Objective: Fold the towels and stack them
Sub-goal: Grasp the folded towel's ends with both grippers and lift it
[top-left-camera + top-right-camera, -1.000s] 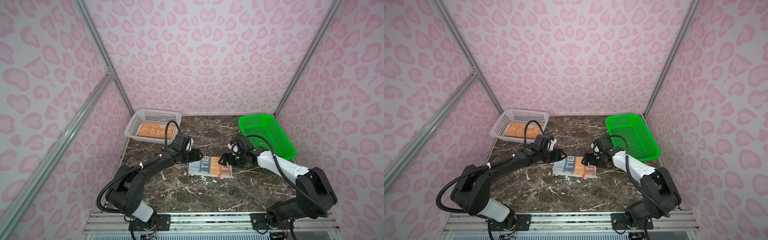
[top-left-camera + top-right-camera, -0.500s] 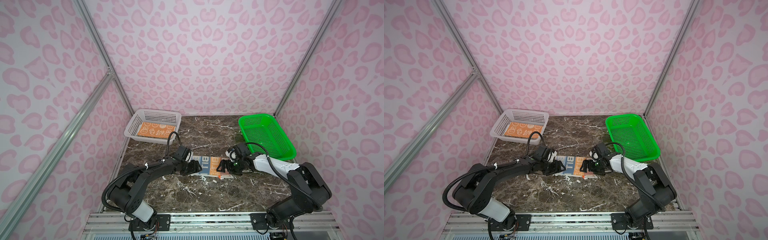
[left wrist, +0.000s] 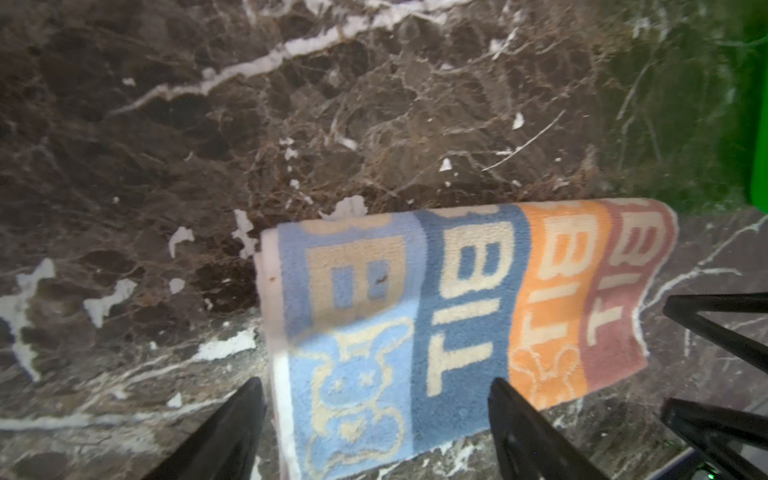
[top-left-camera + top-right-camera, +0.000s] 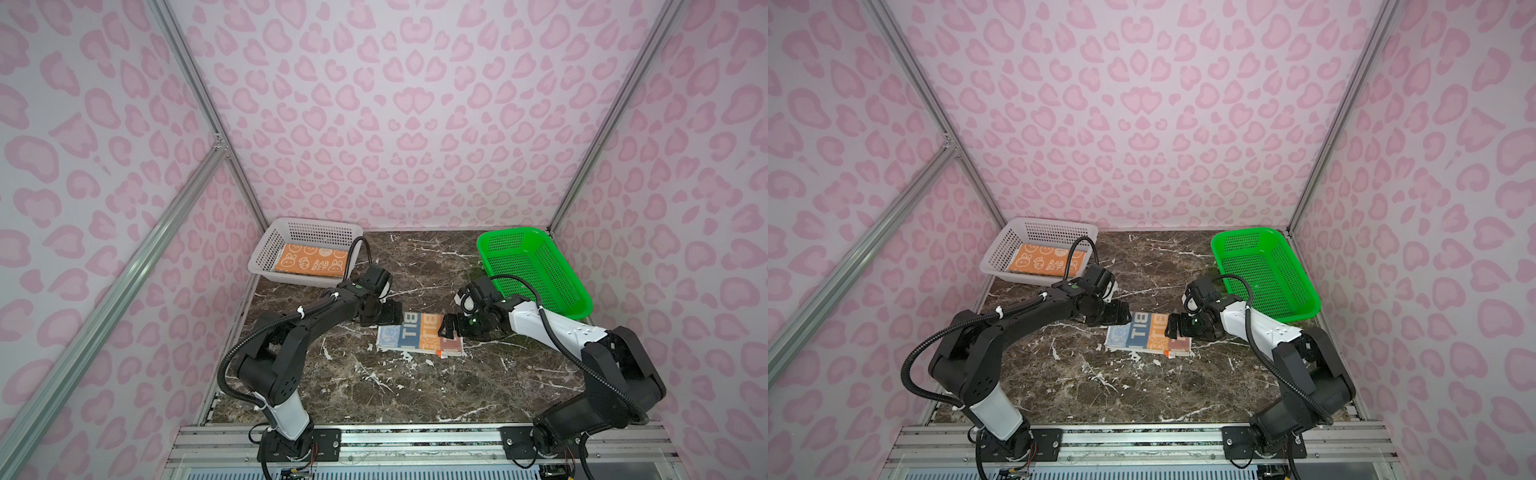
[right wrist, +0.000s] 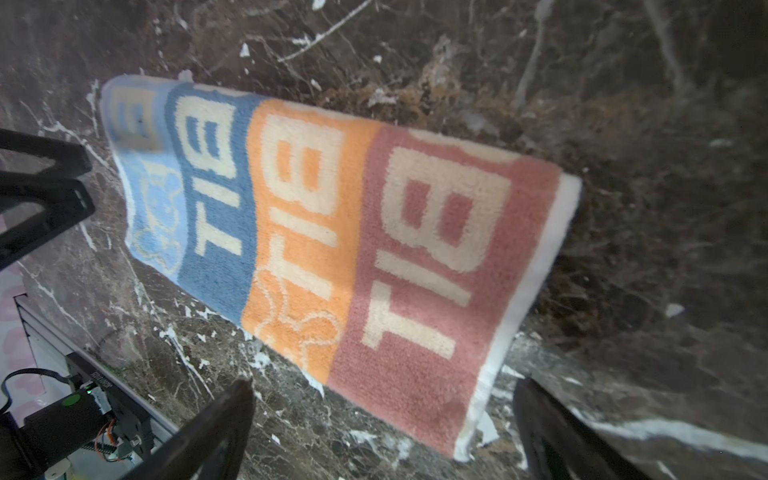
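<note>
A folded towel point(image 4: 419, 338) point(image 4: 1148, 336) in light blue, blue, orange and dusty pink stripes, printed "BIT", lies flat on the marble table at mid-table. My left gripper point(image 4: 388, 318) point(image 4: 1119, 313) hovers at its far left corner, open. In the left wrist view the gripper point(image 3: 374, 384) straddles the blue end of the towel point(image 3: 457, 311) without pinching it. My right gripper point(image 4: 451, 328) point(image 4: 1173, 326) is open at the far right corner, and in the right wrist view it point(image 5: 384, 382) spans the pink end point(image 5: 415, 270). An orange bunny towel point(image 4: 311, 262) point(image 4: 1044, 262) lies folded in the white basket.
The white basket point(image 4: 316, 224) point(image 4: 1054, 224) stands at the back left. A green basket point(image 4: 536, 266) point(image 4: 1266, 266) at the back right has nothing showing inside. Pink patterned walls enclose the table on three sides. A metal rail runs along the front edge.
Half a second ago both grippers sat lower at the towel's two ends. They have since drawn back to its far corners. The left jaws opened wider. The towel has not moved.
</note>
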Controlling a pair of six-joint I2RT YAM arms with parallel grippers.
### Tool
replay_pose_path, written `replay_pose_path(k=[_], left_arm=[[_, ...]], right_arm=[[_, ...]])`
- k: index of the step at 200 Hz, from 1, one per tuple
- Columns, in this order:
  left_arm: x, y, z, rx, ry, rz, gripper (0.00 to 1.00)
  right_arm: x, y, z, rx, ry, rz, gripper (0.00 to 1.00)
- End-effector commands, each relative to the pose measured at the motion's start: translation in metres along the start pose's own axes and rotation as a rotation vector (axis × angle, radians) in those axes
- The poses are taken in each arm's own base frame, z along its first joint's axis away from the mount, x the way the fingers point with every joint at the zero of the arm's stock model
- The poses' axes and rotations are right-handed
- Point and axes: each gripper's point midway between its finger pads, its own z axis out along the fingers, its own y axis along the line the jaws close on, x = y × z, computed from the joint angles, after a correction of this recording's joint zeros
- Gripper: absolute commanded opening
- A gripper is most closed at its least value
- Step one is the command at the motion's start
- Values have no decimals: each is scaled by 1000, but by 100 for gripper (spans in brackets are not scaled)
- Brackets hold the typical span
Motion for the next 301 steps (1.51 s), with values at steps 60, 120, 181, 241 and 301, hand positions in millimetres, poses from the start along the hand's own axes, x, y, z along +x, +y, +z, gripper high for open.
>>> replay_pose_path(k=[60, 120, 181, 241, 301], left_arm=[[28, 27, 24, -70, 104, -6, 85], [45, 24, 34, -56, 172, 27, 72], [54, 24, 44, -48, 179, 7, 43], [52, 15, 42, -30, 159, 10, 22], [40, 16, 27, -79, 133, 56, 4]], right_arm=[[9, -16, 25, 33, 43, -3, 99], [10, -7, 31, 19, 44, -3, 99], [24, 6, 39, 5, 59, -47, 99], [32, 10, 47, -4, 62, -59, 99], [24, 14, 44, 6, 45, -75, 99]])
